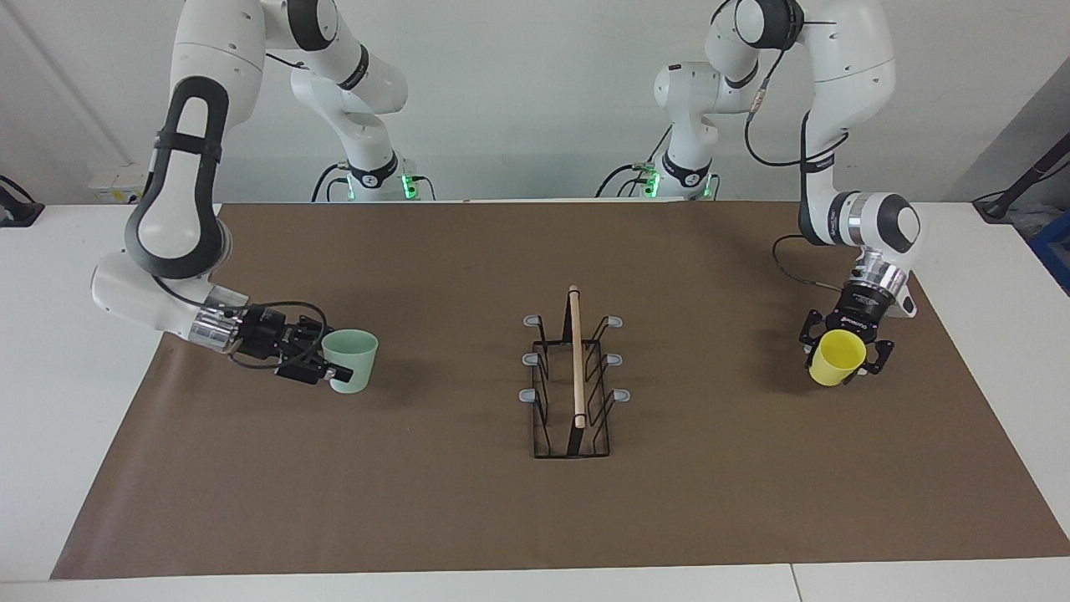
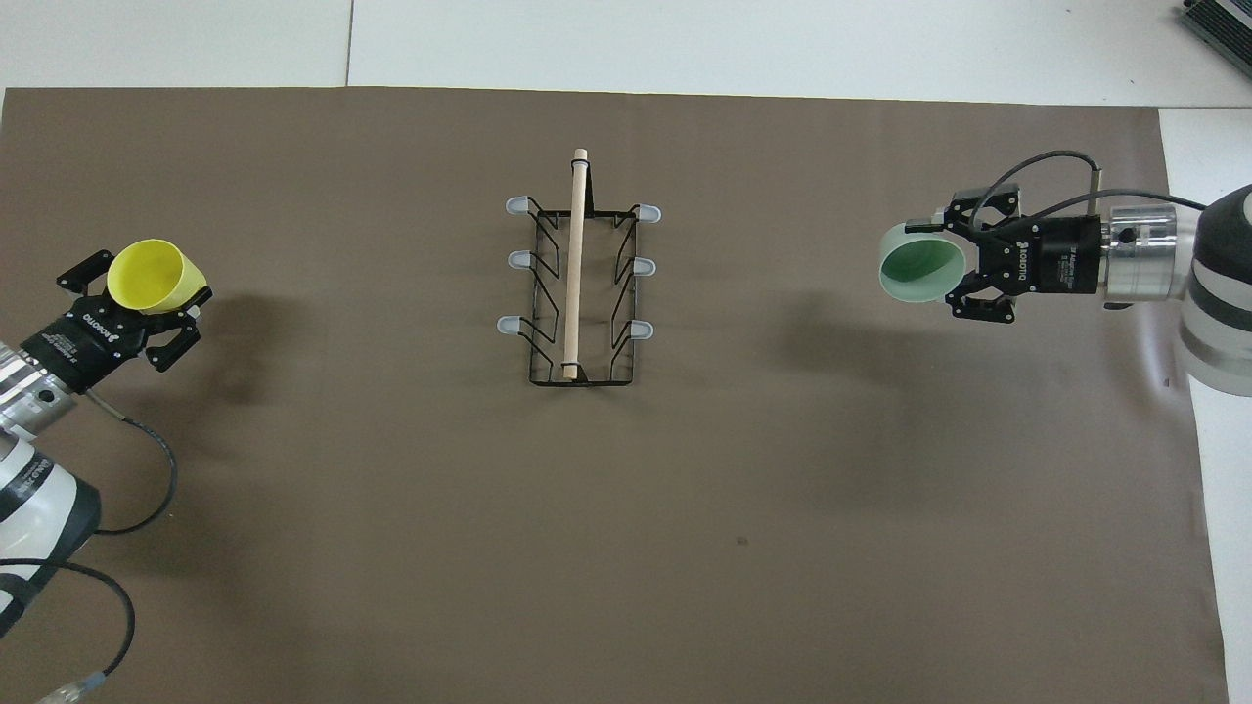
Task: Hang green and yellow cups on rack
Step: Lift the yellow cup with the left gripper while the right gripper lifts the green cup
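The black wire rack (image 1: 573,385) with its wooden rod and grey-tipped pegs stands in the middle of the brown mat; it also shows in the overhead view (image 2: 579,284). All its pegs are bare. My left gripper (image 1: 841,361) (image 2: 147,298) is shut on the yellow cup (image 1: 836,355) (image 2: 155,277) and holds it tilted above the mat toward the left arm's end of the table. My right gripper (image 1: 333,368) (image 2: 954,269) is shut on the pale green cup (image 1: 353,359) (image 2: 917,269), side on, well above the mat toward the right arm's end.
The brown mat (image 1: 468,502) covers most of the white table (image 1: 50,351). Each cup is held well apart from the rack, with bare mat between them. Cables hang from both wrists.
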{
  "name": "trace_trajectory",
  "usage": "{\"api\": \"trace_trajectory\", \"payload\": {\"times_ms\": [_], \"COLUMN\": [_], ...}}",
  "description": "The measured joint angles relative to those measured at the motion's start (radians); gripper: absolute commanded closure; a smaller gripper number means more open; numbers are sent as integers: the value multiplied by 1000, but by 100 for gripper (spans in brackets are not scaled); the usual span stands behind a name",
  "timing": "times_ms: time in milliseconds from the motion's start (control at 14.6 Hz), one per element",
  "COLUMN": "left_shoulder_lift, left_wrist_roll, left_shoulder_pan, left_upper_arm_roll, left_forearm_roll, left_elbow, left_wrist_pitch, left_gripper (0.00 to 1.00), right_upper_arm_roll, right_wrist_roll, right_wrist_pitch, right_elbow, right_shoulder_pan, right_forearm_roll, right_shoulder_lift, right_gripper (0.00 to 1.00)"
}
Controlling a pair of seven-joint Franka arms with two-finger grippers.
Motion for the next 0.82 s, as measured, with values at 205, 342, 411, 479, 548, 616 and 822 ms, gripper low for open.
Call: {"api": "trace_trajectory", "payload": {"times_ms": [205, 342, 411, 479, 548, 616, 822], "left_shoulder_lift": [-41, -71, -87, -100, -114, -125, -160], "left_wrist_roll": [-2, -3, -5, -8, -9, -13, -98], "left_shoulder_pan": [9, 9, 9, 9, 10, 10, 10], "left_upper_arm_roll": [0, 0, 0, 0, -1, -3, -35], "left_forearm_roll": [142, 273, 338, 399, 464, 531, 767], "left_elbow": [33, 58, 75, 93, 109, 126, 197], "left_wrist_pitch": [0, 1, 1, 1, 1, 1, 1], "left_gripper": [76, 76, 76, 76, 76, 76, 76], "right_upper_arm_roll": [2, 3, 3, 3, 4, 4, 4], "right_wrist_roll": [-212, -355, -424, -493, -560, -622, -790], "right_wrist_pitch": [-13, -14, -14, -14, -13, -13, 1], "right_elbow": [-2, -6, -10, -14, -17, -20, -24], "right_shoulder_pan": [14, 39, 47, 53, 56, 58, 72], "right_forearm_roll": [-1, -4, -4, -5, -5, -5, -4], "right_shoulder_lift": [-39, -75, -94, -111, -126, -139, -171], "right_gripper": [100, 100, 100, 100, 100, 100, 100]}}
